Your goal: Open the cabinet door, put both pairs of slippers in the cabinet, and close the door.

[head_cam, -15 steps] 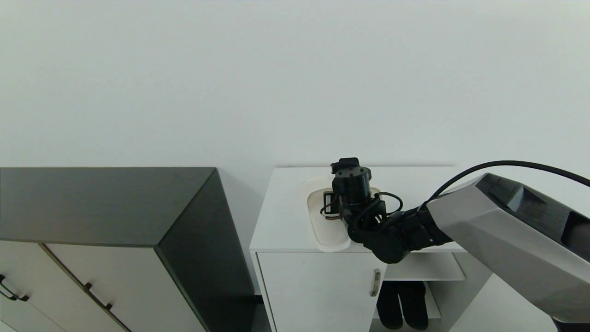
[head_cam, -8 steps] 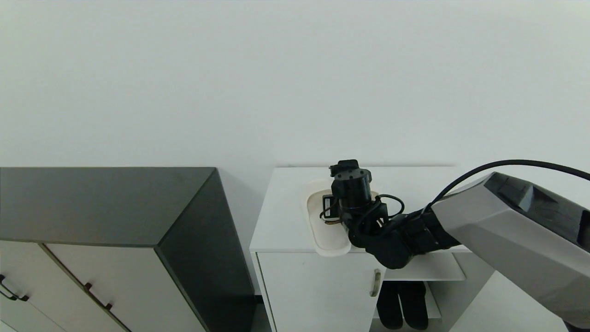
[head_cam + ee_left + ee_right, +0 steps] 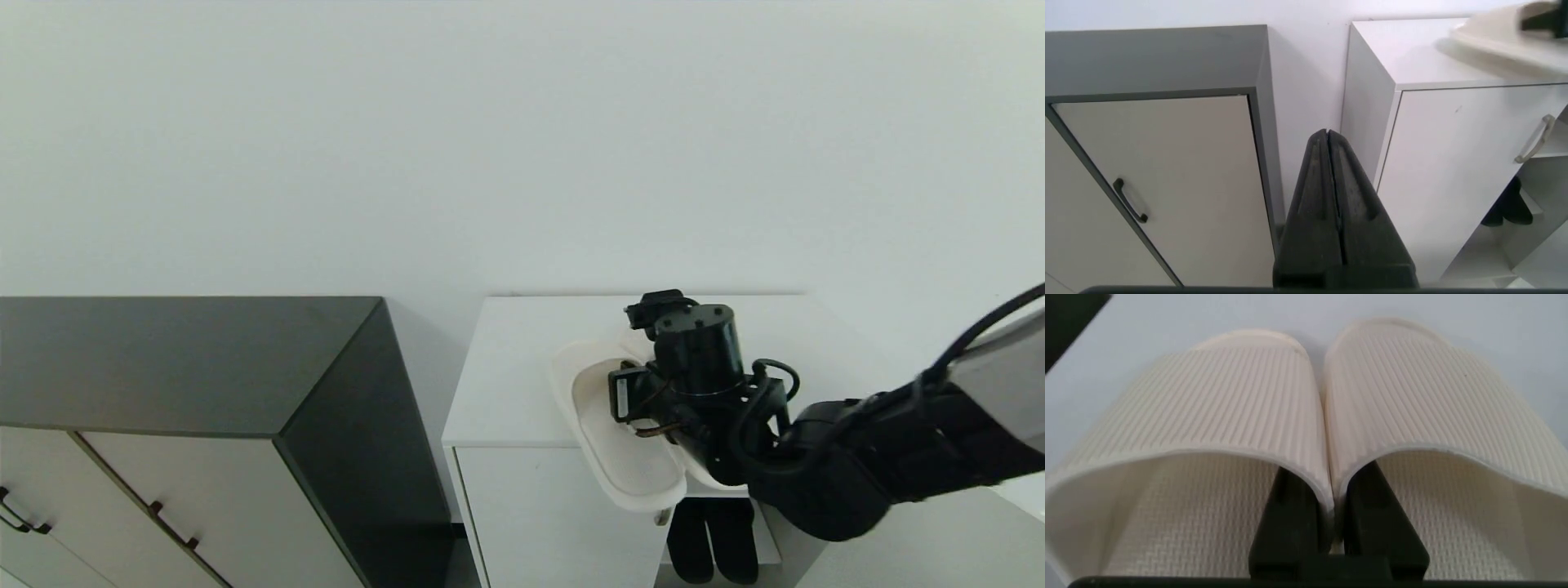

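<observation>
Cream ribbed slippers (image 3: 624,445) are the ones in play here, both clamped as a pair in the right pincer (image 3: 1331,502). It has one finger tucked under each strap, squeezing the two inner strap walls together between them, so it's nearly closed with just those walls in the gap. The pair sits over the front edge of the white cabinet (image 3: 514,384), toward the middle of its top. The toes point back at the wall and the heel ends stick out past the edge, over the upper right corner of the door (image 3: 555,523). I can't tell if the soles touch the top or ride just above it.

The door is closed, and its handle (image 3: 1534,139) is on its right side. Right of the door is an open compartment, with a black pair of slippers (image 3: 714,539) standing low in it under a shelf.

The left pincer (image 3: 1328,151) has its fingers pressed flat together, gripping nothing, out in front of the gap between the white cabinet and the dark-topped cabinet (image 3: 163,359) beside it.
</observation>
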